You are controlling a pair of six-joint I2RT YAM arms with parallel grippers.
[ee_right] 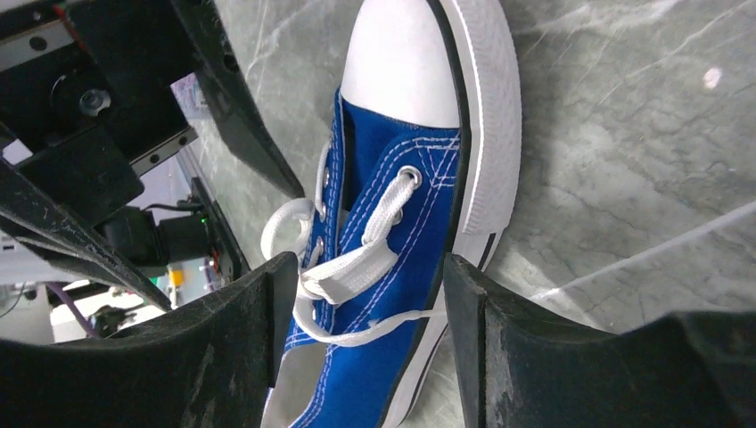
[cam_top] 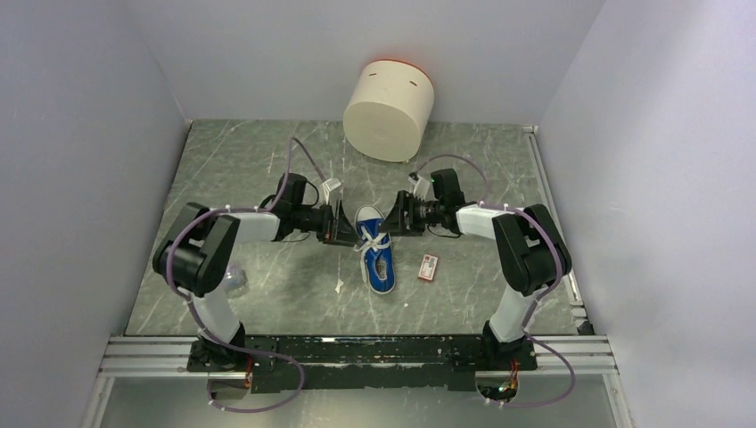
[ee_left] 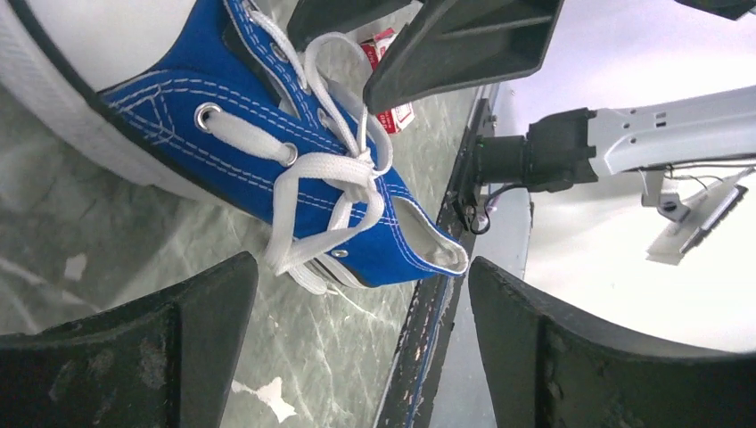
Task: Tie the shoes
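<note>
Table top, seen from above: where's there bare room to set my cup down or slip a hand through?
Barest: the far-left corner of the table, between the left wall and the cream cylinder. Also the near strip between the sneaker and the rail. Crowded: the middle, where the left gripper and right gripper flank the sneaker, packet beside it.

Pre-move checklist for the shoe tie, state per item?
1. Left gripper open, nothing clamped: ok.
2. Right gripper open, nothing clamped: ok.
3. Sneaker upright on its sole, flanked by both grippers: ok.
4. Laces crossed, with loose loops. Knot pulled tight: cannot tell.
5. Red-and-white packet lying apart from the sneaker, on the right arm's side: ok.
</note>
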